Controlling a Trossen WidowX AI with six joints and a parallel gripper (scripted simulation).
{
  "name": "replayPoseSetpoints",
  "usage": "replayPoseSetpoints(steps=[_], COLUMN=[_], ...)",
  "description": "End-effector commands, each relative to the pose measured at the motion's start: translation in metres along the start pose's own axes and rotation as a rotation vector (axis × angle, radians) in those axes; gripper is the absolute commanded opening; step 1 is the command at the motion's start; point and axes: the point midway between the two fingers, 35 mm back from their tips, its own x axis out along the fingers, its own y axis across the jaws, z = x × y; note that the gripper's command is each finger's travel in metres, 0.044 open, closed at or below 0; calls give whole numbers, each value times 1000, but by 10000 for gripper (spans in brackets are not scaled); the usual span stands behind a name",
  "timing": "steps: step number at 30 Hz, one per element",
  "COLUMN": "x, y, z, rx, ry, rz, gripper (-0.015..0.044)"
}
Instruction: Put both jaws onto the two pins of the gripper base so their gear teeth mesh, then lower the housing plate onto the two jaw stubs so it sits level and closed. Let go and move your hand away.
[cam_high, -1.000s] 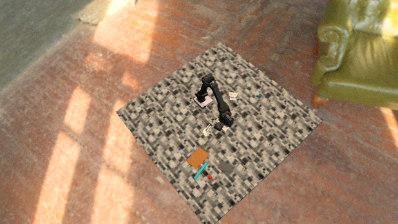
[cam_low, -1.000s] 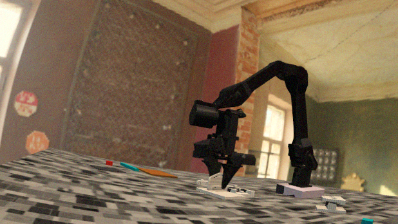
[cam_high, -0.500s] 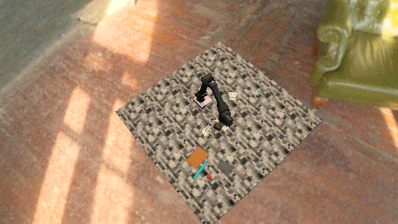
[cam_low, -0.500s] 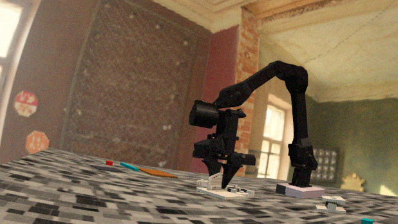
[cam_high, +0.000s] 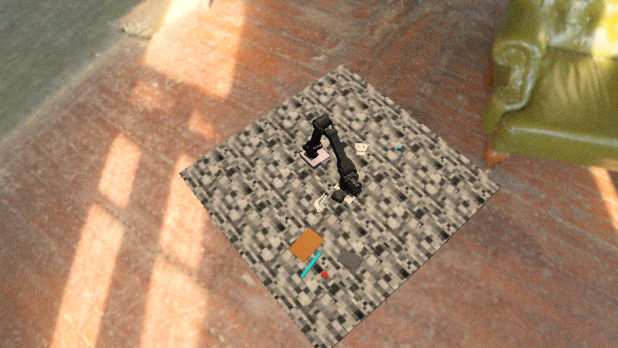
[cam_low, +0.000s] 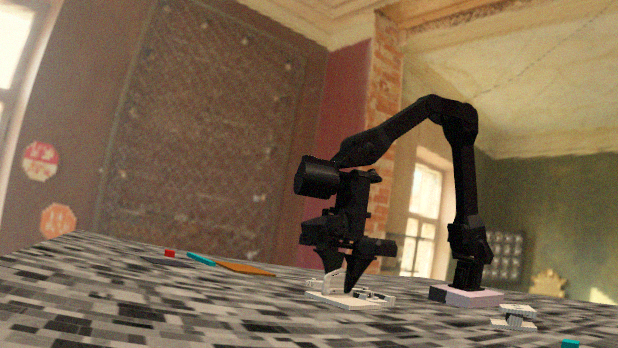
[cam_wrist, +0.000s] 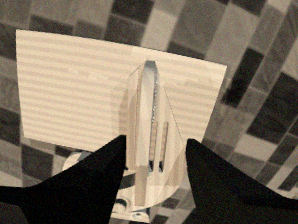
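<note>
My gripper (cam_low: 339, 283) (cam_wrist: 156, 143) is shut on a cream jaw (cam_low: 329, 284) (cam_wrist: 145, 115), which stands up between the fingertips, close over the gripper base. The gripper base (cam_low: 341, 301) (cam_wrist: 60, 95) (cam_high: 351, 200) is a cream plate on the mat, partly hidden under the hand in the top view. Small white parts (cam_low: 376, 295) show at its right in the exterior view; I cannot tell pins from jaw there. A slotted white piece (cam_high: 320, 202), seemingly the other jaw, lies beside the hand. The housing plate (cam_high: 361, 146) (cam_low: 518, 308) seems to rest apart on a small stand.
An orange plate (cam_high: 306, 244) (cam_low: 245, 268), a cyan bar (cam_high: 310, 265) (cam_low: 201, 259), a grey plate (cam_high: 350, 259) and a red block (cam_high: 325, 274) (cam_low: 170, 253) lie away from the arm's base. A small teal block (cam_high: 399, 148) (cam_low: 570, 343) lies beyond the housing plate.
</note>
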Motion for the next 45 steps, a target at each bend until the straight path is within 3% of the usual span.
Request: replayPoseSetpoints(steps=[1, 16, 20, 33, 41, 44, 45], x=[0, 0, 0, 0, -65, -60, -60], y=[0, 0, 0, 0, 0, -1, -2], z=[0, 0, 0, 0, 0, 2, 2], rx=[-4, -4, 0, 0, -4, 2, -4], ry=[-1, -1, 0, 0, -1, -10, -10], rz=[2, 2, 0, 0, 2, -6, -6], gripper=[134, 134, 224, 224, 224, 224, 250])
